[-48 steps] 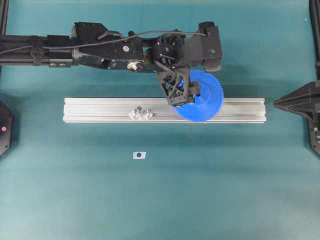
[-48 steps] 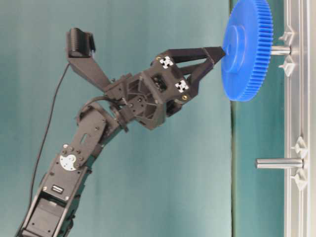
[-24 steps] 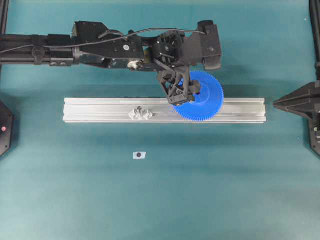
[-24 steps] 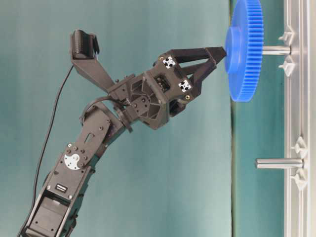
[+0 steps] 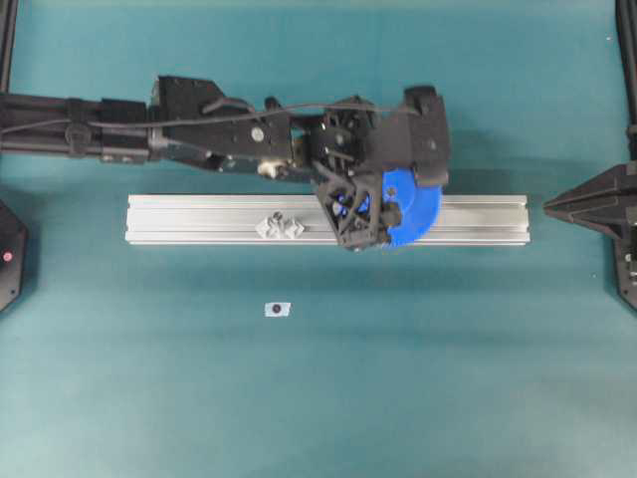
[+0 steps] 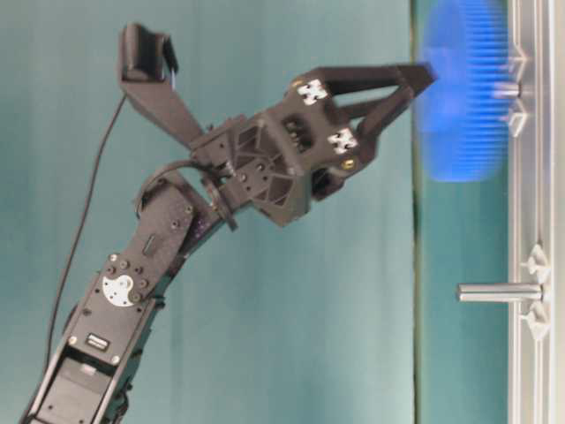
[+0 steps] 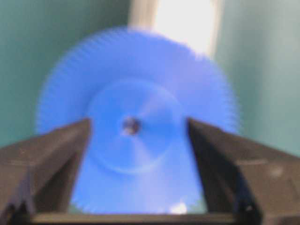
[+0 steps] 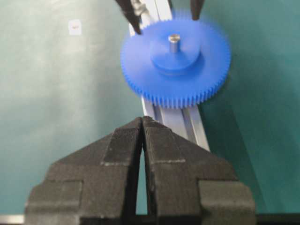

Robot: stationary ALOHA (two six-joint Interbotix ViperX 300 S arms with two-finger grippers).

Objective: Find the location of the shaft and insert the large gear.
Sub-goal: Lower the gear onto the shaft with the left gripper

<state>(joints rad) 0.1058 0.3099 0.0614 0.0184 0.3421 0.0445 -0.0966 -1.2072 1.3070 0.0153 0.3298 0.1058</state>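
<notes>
The large gear [image 5: 418,209], a bright blue toothed disc, sits on the shaft [image 8: 174,41] over the aluminium rail [image 5: 199,219]. The peg's tip pokes up through the raised hub. The gear [image 6: 463,97] looks motion-blurred low on the shaft [image 6: 505,89]. My left gripper [image 6: 424,78] hangs just above the hub, open, its fingertips at the gear [image 8: 176,65]. In the left wrist view the gripper [image 7: 138,122] frames the blurred gear [image 7: 136,164] with its centre hole. My right gripper [image 8: 142,119] is shut and holds nothing, at the rail's right end [image 5: 557,204].
A second upright peg [image 6: 499,291] stands on a clear diamond mount [image 5: 281,226] further left on the rail. A small white tag with a dark dot [image 5: 277,309] lies on the teal mat in front of the rail. The left arm spans the back of the table.
The gear straightened from a tilt at the shaft's tip and has slid down the shaft toward the rail. The left gripper moved across it and now covers more of the gear from above.
</notes>
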